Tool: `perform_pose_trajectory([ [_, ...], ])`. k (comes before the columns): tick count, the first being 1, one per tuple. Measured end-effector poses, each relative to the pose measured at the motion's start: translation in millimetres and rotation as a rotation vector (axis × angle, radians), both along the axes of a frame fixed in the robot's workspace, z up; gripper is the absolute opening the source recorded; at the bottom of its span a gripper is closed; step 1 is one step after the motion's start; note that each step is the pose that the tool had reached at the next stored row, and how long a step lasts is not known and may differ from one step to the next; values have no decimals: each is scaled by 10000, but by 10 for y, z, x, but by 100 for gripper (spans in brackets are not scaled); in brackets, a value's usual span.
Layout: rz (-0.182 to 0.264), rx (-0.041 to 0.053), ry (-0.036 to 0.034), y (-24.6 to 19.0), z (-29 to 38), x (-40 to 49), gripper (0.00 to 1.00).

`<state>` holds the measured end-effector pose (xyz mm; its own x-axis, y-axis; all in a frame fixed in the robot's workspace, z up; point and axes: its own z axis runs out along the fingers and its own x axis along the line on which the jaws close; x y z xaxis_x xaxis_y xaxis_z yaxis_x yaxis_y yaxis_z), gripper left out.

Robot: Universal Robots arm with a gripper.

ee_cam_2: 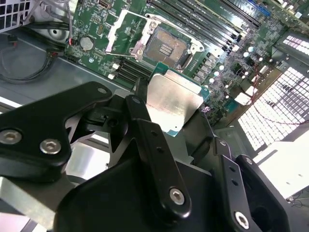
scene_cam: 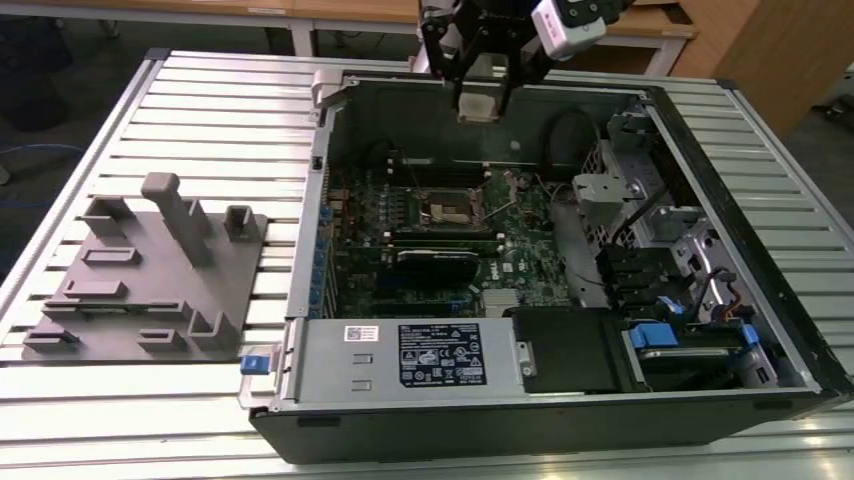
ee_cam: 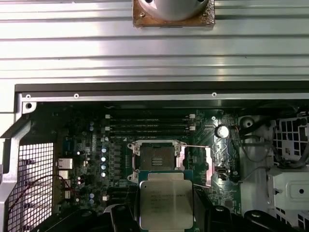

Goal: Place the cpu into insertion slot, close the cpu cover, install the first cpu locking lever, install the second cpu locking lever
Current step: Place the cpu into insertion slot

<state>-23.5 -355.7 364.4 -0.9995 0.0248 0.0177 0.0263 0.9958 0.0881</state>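
My gripper hangs over the far wall of the open computer case, shut on the cpu, a flat square chip with a silvery top. In both wrist views the black fingers clamp the chip's two sides. The chip is well above the board and short of the insertion slot. That slot lies bare, its contact field showing, and it sits in the middle of the green board. The cpu cover is swung open beside the slot. Thin wire levers stand loose near it.
Long memory slots run along the board past the socket. A black card, a power supply and drive bays crowd the case. A grey fixture block sits on the slatted table at the exterior view's left.
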Motion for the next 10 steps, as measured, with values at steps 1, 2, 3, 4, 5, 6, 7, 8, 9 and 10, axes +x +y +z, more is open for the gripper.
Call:
perform_pose_trajectory([
  [1,1,-1,-1,0,-7,0,54],
  [2,0,-3,-2,0,-13,0,54],
  [3,1,-4,-3,0,-19,0,54],
  [4,0,-5,-3,0,-24,0,54],
  [5,0,-6,-4,0,-29,0,54],
  [6,0,-7,-4,0,-32,0,54],
  [7,0,-7,-4,0,-36,0,54],
  [8,0,-7,-4,0,-40,0,54],
  [9,0,-7,-4,0,-43,0,54],
  [10,0,-6,-5,0,-47,0,54],
])
